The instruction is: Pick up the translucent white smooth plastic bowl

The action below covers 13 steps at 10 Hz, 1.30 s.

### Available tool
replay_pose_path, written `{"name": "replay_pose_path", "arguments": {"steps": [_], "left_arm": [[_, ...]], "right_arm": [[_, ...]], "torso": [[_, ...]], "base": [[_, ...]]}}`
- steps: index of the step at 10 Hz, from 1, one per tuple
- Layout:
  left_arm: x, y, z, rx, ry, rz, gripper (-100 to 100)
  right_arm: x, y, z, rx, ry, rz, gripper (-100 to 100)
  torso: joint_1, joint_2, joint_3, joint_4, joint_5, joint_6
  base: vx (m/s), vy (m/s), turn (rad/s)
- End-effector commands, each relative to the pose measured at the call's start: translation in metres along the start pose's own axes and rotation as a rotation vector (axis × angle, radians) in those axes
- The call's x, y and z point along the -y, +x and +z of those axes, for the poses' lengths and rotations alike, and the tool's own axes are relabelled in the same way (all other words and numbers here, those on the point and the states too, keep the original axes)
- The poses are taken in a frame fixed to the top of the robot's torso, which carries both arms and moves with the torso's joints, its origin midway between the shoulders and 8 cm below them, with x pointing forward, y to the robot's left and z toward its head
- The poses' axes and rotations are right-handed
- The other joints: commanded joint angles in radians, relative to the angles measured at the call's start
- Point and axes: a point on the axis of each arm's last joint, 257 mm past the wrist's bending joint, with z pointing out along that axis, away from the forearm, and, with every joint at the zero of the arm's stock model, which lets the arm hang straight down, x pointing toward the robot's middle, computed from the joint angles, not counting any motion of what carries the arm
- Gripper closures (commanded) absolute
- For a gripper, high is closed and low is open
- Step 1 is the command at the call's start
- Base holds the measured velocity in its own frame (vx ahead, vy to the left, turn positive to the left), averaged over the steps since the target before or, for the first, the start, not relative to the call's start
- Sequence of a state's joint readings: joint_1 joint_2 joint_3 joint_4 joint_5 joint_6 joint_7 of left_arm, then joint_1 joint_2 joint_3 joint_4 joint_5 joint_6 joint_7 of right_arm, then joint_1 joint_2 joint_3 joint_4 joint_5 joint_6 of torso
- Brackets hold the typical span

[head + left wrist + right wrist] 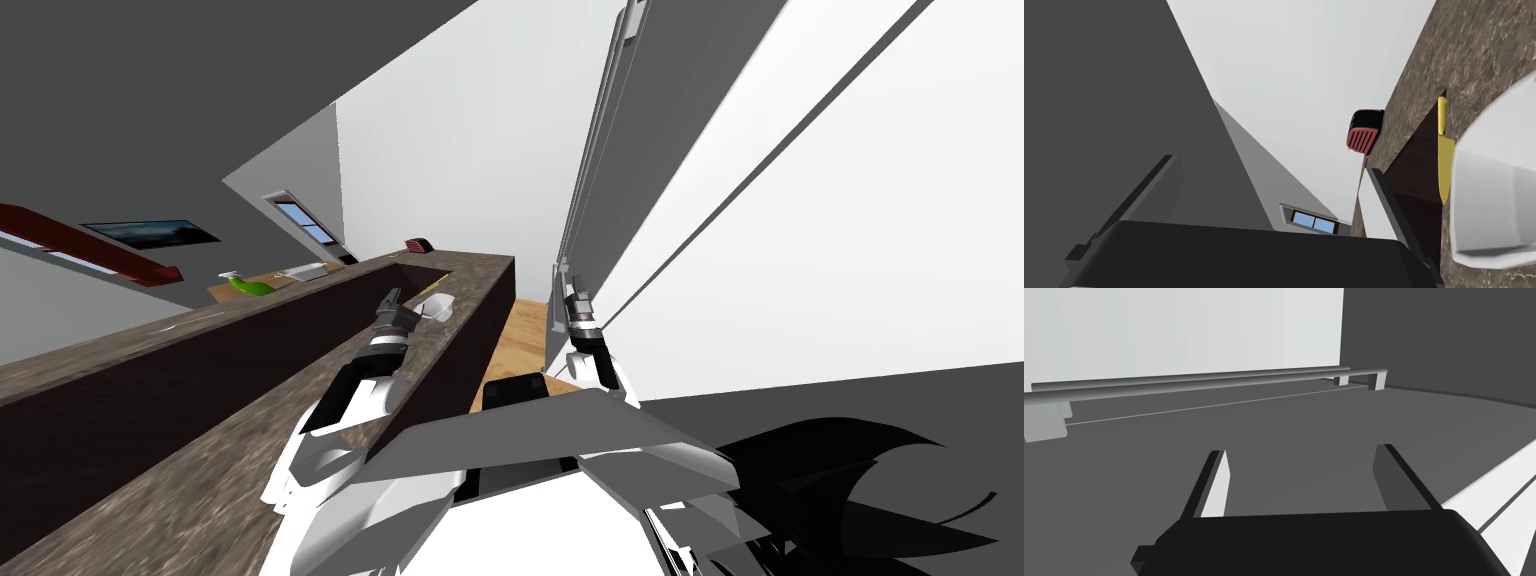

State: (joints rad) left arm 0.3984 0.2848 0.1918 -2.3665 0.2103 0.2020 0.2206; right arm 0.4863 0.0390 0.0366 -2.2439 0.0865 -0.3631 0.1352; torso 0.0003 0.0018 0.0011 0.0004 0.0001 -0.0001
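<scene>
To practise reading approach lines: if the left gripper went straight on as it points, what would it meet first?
Probably nothing close: between the left gripper's open fingers only a distant grey wall shows. The white bowl lies outside one finger, so it would likely be missed.

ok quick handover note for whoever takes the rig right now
Left gripper: open, empty, at the brown stone counter.
White bowl: on that counter beside that gripper, outside its fingers, near a yellow knife.
Right gripper: open, empty, facing a grey panel with bar handles.
Done: approach to the bowl. Left: get a finger over the rim, close, lift.
</scene>
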Motion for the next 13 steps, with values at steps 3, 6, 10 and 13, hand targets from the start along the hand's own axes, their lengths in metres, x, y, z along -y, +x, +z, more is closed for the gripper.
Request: {"name": "replay_pose_path", "arguments": {"steps": [3, 6, 10, 13], "left_arm": [[-0.009, -0.007, 0.003, 0.008, -0.068, -0.011, -100], [-0.017, -0.013, 0.004, 0.015, -0.127, -0.021, -100], [-0.028, -0.019, 0.003, 0.026, -0.2, -0.031, -100], [-0.035, -0.024, 0.002, 0.033, -0.256, -0.041, -100]], "right_arm": [[0.0, 0.0, 0.0, 0.0, 0.0, 0.0, 0], [0.0, 0.0, 0.0, 0.0, 0.0, 0.0, 0], [0.0, 0.0, 0.0, 0.0, 0.0, 0.0, 0], [0.0, 0.0, 0.0, 0.0, 0.0, 0.0, 0]], "torso": [[0.0, -0.001, 0.0, 0.0, 0.0, 0.0], [0.0, -0.001, -0.001, 0.0, 0.0, 0.0], [0.0, -0.001, -0.001, 0.0, 0.0, 0.0], [0.001, -0.001, -0.001, 0.0, 0.0, 0.0]], "base": [[-0.017, 0.003, -0.039], [-0.015, 0.004, -0.043], [-0.013, 0.004, -0.033], [-0.012, 0.007, -0.049]]}}
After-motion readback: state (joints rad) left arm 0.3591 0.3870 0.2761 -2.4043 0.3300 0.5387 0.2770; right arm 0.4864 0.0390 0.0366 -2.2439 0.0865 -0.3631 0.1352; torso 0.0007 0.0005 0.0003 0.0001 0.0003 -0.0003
